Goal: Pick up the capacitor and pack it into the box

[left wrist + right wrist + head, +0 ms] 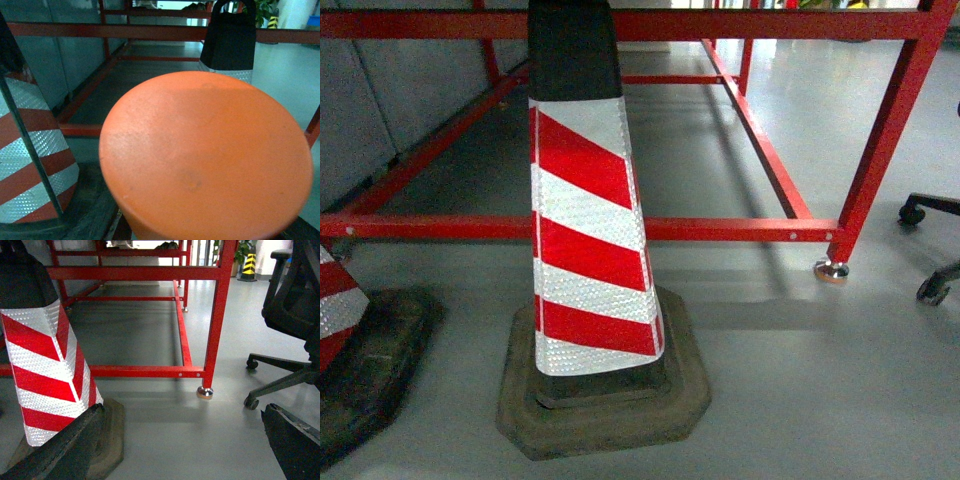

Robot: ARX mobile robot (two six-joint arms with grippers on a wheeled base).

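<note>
Red-and-white striped, the traffic cone (588, 240) fills the middle of the head view and serves as the landmark: it stands upright on a dark rubber base on the grey floor (800, 400). Directly behind the cone runs a red metal frame (740, 228), whose corner leg ends in a shiny foot to the cone's right. A second cone (340, 330) shows at the edge, left of the first. Further right of the frame's leg, the castors of a black office chair (295, 315) reach in.

The left gripper holds the orange capacitor, but no box appears in any view; no worktop surface carrying parts is visible either. Judging from this, picking is done and only packing is left, and the robot seems not yet to be facing its work area.

The left wrist view is mostly blocked by the capacitor's smooth orange rounded surface (205, 160) close to the lens; the left gripper is not visible. In the right wrist view two dark fingers (60, 450) frame the bottom corners, set wide apart with nothing between them, so the right gripper (175, 450) stands open and empty.

No brands, labels or legible writing can be read anywhere.
</note>
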